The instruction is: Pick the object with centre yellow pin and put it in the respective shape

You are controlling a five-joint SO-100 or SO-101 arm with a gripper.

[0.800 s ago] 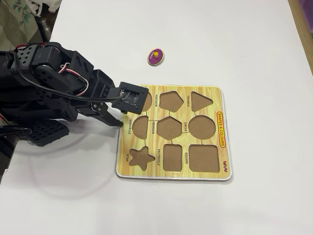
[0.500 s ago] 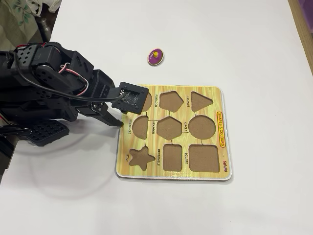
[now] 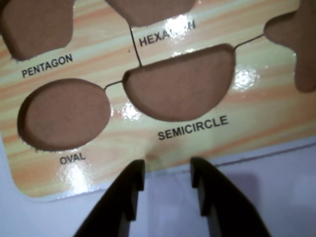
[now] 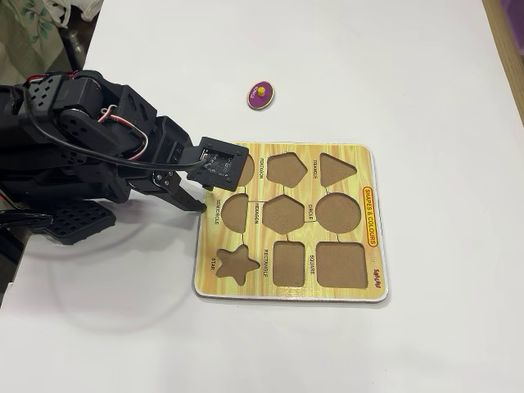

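Note:
The object with centre yellow pin point(image 4: 261, 95) is a small purple oval with a yellow knob. It lies on the white table beyond the puzzle board point(image 4: 246, 236), out of the wrist view. My gripper point(image 4: 197, 204) hovers low at the board's left edge, far from the piece. In the wrist view the gripper point(image 3: 167, 170) is open with only bare table between its black fingers point(image 3: 132, 182). Just ahead of it are the oval slot point(image 3: 64, 114) and the semicircle slot point(image 3: 180, 84). In the fixed view the wrist camera partly covers the oval slot point(image 4: 247, 170).
The wood-look board point(image 3: 256, 113) holds several empty cutouts, among them pentagon point(image 4: 286, 167), triangle point(image 4: 336, 169), circle point(image 4: 338, 213), star point(image 4: 236, 264) and square point(image 4: 340, 264). The black arm point(image 4: 82, 139) fills the left side. White table surrounds the board.

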